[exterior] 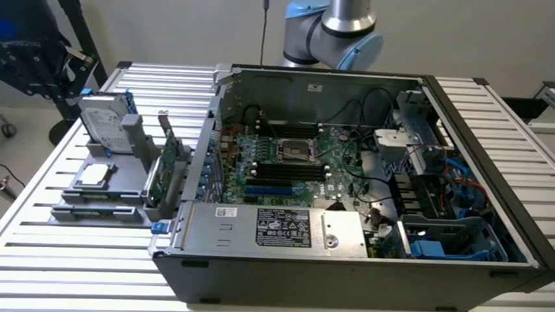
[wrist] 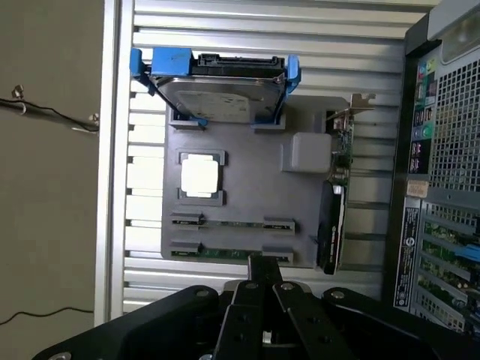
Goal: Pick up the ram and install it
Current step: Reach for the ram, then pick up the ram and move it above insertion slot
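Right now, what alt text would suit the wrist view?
A shut gripper hangs over a grey holder on a slatted table, its tip nearest a thin green ram stick. The holder also carries a hard drive, a square chip and a card.

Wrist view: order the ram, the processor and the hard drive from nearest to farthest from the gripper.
1. Ram, in the holder slot beside the gripper.
2. Processor, mid-holder.
3. Hard drive, at the holder's far end.
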Robot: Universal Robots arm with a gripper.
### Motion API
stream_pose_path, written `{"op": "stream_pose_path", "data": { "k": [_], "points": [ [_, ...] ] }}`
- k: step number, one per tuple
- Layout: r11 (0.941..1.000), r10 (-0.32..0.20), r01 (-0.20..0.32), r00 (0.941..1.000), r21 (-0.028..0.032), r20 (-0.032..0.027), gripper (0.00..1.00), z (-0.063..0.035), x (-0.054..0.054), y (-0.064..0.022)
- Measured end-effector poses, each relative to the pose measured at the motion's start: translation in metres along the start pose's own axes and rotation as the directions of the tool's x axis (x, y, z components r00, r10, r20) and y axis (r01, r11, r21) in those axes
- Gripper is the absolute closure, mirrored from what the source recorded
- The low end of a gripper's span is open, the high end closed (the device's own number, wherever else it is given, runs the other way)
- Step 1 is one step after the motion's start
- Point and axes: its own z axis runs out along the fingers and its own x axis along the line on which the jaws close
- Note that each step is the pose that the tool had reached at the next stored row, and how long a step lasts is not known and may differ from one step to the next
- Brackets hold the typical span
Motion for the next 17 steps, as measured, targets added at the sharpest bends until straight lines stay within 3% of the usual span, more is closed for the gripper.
{"op": "stream_pose_path", "data": {
  "k": [17],
  "points": [
    [1.0, -0.001, 0.001, 1.0, 0.0, 0.0001, 0.89, 0.0, 0.0024, -0.0002]
  ]
}}
